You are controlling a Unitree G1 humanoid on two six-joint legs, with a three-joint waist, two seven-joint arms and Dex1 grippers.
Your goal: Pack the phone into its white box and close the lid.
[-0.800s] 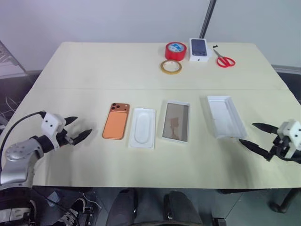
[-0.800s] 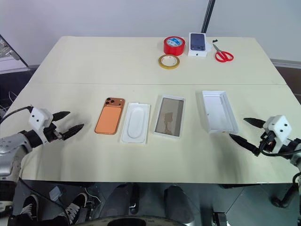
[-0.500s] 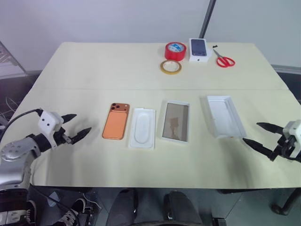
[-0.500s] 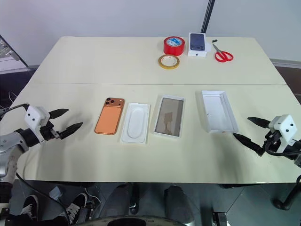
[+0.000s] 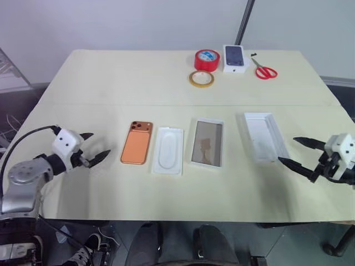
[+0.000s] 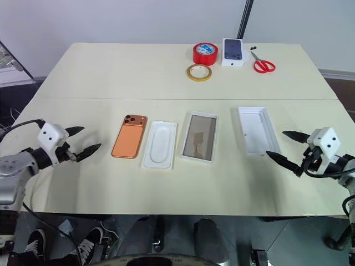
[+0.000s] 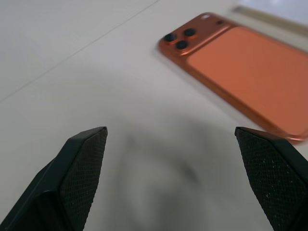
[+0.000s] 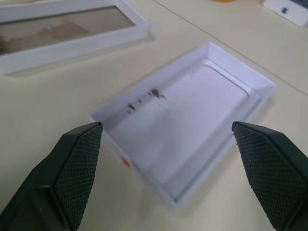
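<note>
Claws both spread wide, holding nothing | my left claw (image 5: 95, 147) beside phone (image 5: 137, 143) | my right claw (image 6: 284, 146) near lid (image 6: 257, 131), open-side up on tabletop (image 5: 111, 77)

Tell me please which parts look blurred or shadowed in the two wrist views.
Left wrist view: the phone is soft at its far end, and a grey shadow lies on the table between the black fingers. Right wrist view: the lid is slightly blurred, with a shadow under its near wall.
</note>
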